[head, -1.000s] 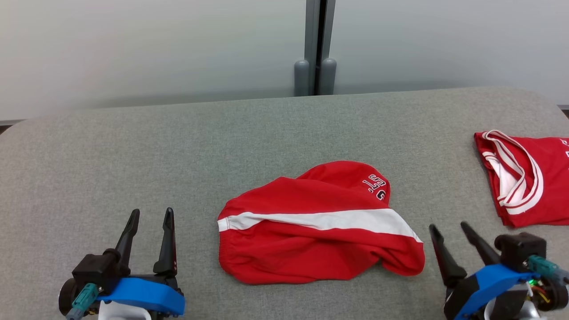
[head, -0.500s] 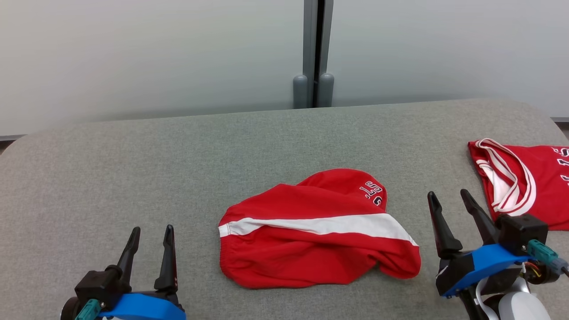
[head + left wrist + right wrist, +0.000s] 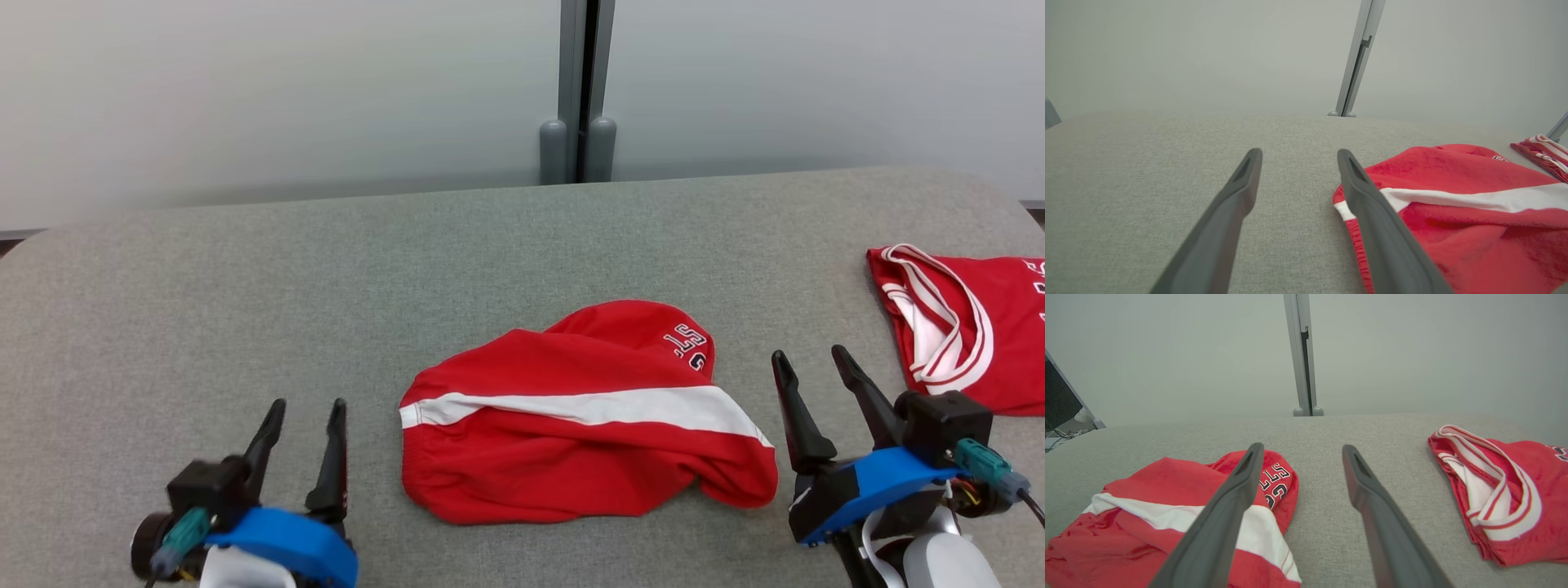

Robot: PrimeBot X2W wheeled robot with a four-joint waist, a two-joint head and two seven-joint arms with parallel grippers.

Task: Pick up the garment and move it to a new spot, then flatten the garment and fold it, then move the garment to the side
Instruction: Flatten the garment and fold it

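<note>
Laboratory-type test bay: beyond the right gripper (image 3: pixel 1301 448), a grey felt-covered table (image 3: pixel 1310 430) ends at frosted partition panels (image 3: pixel 1167 355) joined by a metal post (image 3: pixel 1299 355); loose cables (image 3: pixel 1061 435) lie far to its left.

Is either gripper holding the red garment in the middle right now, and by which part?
Nothing is held. The left gripper and right gripper both stand open, one each side of the crumpled red garment on the grey table.
</note>
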